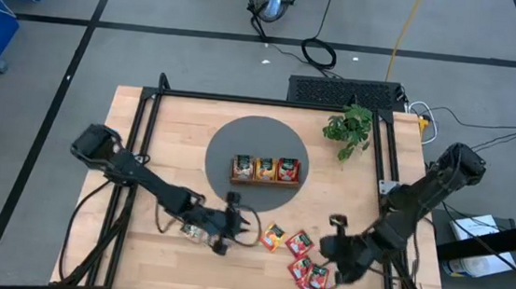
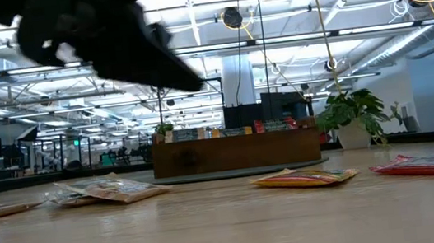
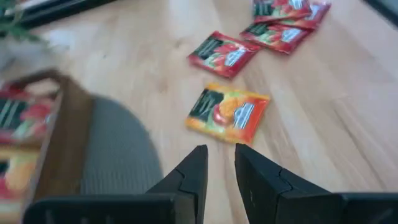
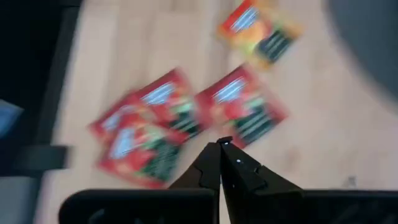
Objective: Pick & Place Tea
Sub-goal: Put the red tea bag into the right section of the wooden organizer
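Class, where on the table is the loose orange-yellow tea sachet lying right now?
In the high view, the flat orange-yellow tea sachet lies on the bare wood near the front edge, between the left gripper and the loose red sachets.

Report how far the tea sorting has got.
Done: the wooden tray on the grey mat already holds sachets in all three compartments. In hand: nothing; the left gripper is open, empty, pointed at the orange sachet. The right gripper is shut, empty, over the red sachets. Left: those, plus loose sachets under the left arm.

Wood table [image 1: 146, 135], grey round mat [image 1: 225, 142], plant [image 1: 349, 129], loose tea sachets [image 1: 300, 258]
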`<action>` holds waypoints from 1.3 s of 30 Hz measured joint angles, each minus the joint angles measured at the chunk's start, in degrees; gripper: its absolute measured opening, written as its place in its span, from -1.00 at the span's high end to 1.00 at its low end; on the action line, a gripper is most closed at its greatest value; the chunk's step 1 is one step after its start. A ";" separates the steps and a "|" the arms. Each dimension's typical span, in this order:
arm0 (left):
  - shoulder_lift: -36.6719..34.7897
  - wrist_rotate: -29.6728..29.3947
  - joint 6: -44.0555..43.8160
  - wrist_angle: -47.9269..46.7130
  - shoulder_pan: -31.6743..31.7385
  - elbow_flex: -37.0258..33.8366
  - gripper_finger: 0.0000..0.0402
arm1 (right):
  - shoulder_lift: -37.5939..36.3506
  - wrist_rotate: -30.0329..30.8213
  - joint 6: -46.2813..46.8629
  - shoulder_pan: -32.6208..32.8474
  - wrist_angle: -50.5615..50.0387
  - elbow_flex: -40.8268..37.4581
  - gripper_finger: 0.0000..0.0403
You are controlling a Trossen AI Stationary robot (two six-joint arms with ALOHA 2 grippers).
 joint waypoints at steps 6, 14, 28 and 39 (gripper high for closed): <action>11.50 6.37 6.17 -0.03 -0.17 13.27 0.56 | 0.04 -1.05 15.73 5.41 10.68 -6.49 0.99; 23.06 11.82 10.75 -1.68 -2.33 30.35 0.56 | 0.04 -7.65 29.82 7.03 25.53 -19.63 0.70; 37.64 17.81 15.57 -10.92 -1.77 52.77 0.56 | -0.33 -8.32 41.20 6.66 44.38 -31.70 0.26; 42.47 22.24 16.15 -13.58 0.01 60.27 0.56 | 0.00 -6.51 43.51 7.27 49.18 -33.51 0.32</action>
